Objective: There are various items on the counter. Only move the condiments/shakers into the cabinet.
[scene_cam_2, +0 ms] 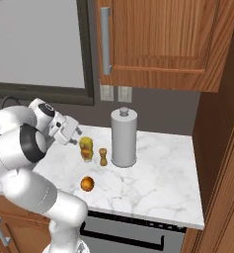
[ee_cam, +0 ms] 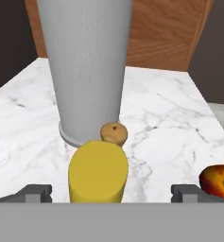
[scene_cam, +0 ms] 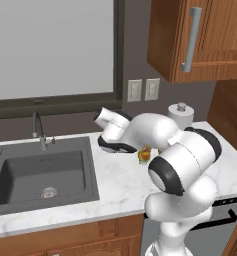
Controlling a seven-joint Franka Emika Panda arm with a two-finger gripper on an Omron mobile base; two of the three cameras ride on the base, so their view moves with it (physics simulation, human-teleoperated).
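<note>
Hand view: fingers [ee_cam: 111, 193] spread wide on either side of the yellow bottle [ee_cam: 98, 172], wooden shaker [ee_cam: 114, 133] behind.

No readable text, label or number anywhere (bottle and canister included).

A large pale window [scene_cam: 50, 47] with a dark frame is set in the grey wall. Below it a curved grey faucet [scene_cam: 39, 129] stands upright. Two white wall outlets [scene_cam: 143, 90] are mounted side by side, just right of the window frame.
</note>
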